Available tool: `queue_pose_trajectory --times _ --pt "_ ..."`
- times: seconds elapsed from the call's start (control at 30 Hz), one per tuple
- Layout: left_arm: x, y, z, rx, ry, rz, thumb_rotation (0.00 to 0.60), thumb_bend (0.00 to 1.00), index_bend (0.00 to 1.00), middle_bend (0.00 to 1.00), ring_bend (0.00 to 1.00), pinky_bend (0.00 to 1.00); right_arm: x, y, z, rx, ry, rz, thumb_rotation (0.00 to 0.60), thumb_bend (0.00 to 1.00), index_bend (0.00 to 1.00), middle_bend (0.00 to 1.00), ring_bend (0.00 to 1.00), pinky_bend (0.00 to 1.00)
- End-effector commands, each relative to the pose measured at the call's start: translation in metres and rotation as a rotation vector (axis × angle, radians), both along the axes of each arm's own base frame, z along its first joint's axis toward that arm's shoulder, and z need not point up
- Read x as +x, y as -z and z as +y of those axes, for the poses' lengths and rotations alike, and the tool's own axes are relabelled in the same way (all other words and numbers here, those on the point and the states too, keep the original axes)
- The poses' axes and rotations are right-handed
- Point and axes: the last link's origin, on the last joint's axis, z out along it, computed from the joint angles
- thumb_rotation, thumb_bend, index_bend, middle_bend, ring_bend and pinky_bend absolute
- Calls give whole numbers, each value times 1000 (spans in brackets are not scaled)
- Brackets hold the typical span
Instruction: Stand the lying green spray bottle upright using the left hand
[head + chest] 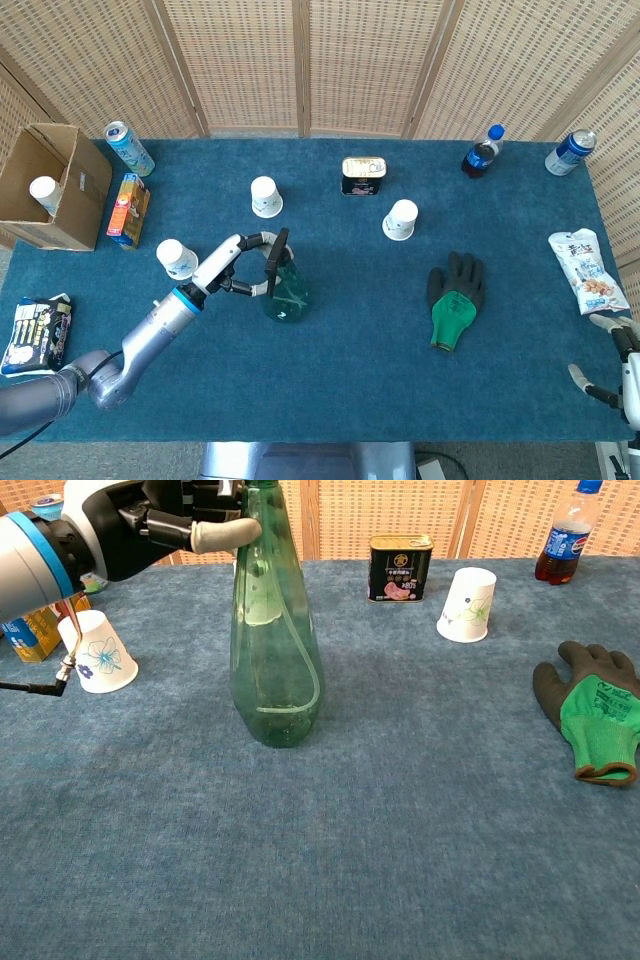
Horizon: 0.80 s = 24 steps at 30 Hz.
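The green translucent spray bottle (283,295) (275,650) stands upright on the blue table cloth, its base on the cloth and its black spray head up. My left hand (243,266) (180,520) holds it high up, around the neck below the spray head, coming in from the left. In the chest view the top of the bottle runs out of the frame. My right hand (612,362) sits at the table's front right corner, only partly in the head view, holding nothing, fingers apart.
White paper cups (174,258) (265,196) (401,219) stand near the bottle. A tin (362,175) sits behind, a green-black glove (455,300) to the right. Box (45,185), cartons, cans, a cola bottle (482,151) and snack bags ring the edges.
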Motion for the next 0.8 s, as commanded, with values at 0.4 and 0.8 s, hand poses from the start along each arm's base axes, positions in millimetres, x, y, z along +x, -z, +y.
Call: queue_pose_trajectory --times 0.4,0.8 --pt "-4 -3 -10 23 52 46 600 420 528 436 424 378 0 0 1 0 0 -6 600 242 240 292 178 327" --pt "-8 -5 -12 34 38 54 600 420 451 347 327 370 1 0 1 3 -4 -8 600 243 239 293 177 327"
